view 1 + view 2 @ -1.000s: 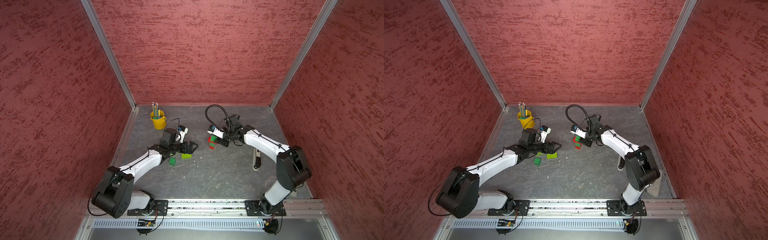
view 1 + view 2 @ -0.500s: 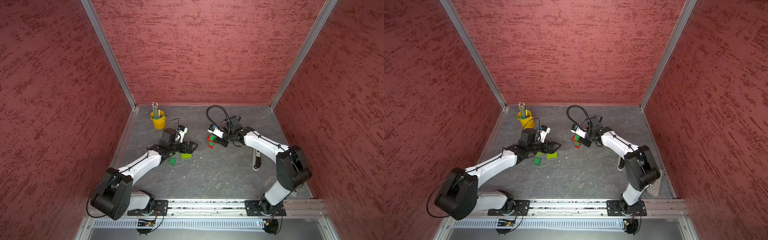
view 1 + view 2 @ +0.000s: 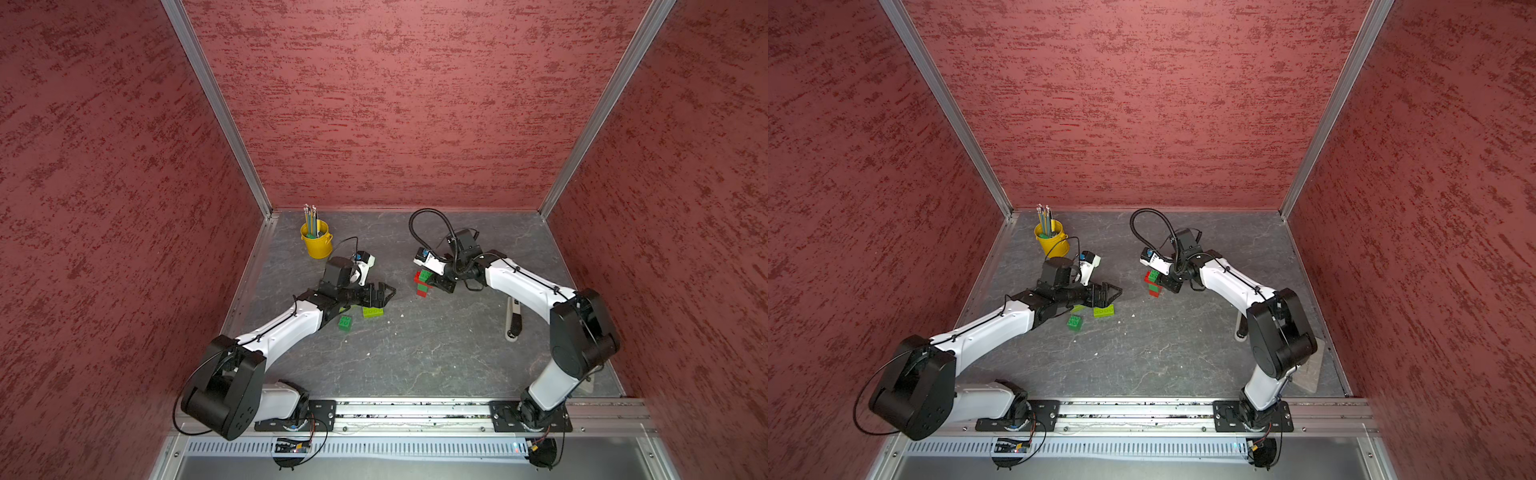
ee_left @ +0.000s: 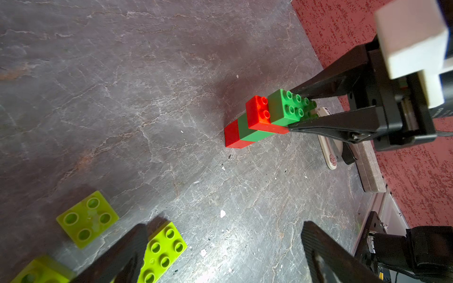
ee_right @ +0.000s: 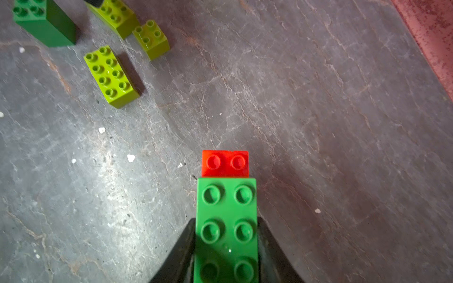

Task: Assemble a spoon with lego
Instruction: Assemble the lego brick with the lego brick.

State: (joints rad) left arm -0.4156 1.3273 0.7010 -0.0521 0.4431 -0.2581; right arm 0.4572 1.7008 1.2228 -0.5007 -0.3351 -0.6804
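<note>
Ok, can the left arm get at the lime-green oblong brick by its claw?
Probably yes: the left claw hangs open and empty right by the lime-green oblong brick, nothing sits on it, and the right claw is away at the red-and-green brick stack.

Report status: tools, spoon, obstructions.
Left tool open, empty. Right tool astride green brick atop spoon, grip unclear. Loose bricks beside left tool, apart from spoon.

Three lime-green bricks (image 5: pixel 111 77), three dark-green bricks (image 5: pixel 44 22) and two red bricks (image 5: pixel 225 163) make eight in all. There is one yellow bucket (image 3: pixel 318 246), its pencils (image 3: pixel 311 214) too bunched to count, and one white-and-black tool (image 3: pixel 514 322).
</note>
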